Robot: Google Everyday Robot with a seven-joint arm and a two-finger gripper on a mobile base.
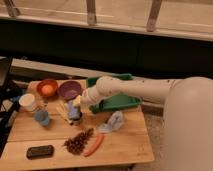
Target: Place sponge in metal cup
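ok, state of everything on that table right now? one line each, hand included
hand: shut, low over the table's middle, beside the bananas
sponge: pale blue, at the hand's tip; looks held
metal cup: not discernible
orange bowl: upright, something orange inside
purple bowl: upright, looks empty
white cup: upright
blue plastic cup: upright
green tray: flat, partly under the arm
pale blue cloth: crumpled
carrot: lying flat

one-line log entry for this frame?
end effector: shut, low over table centre | sponge: at end effector | metal cup: not discernible | phase: transport
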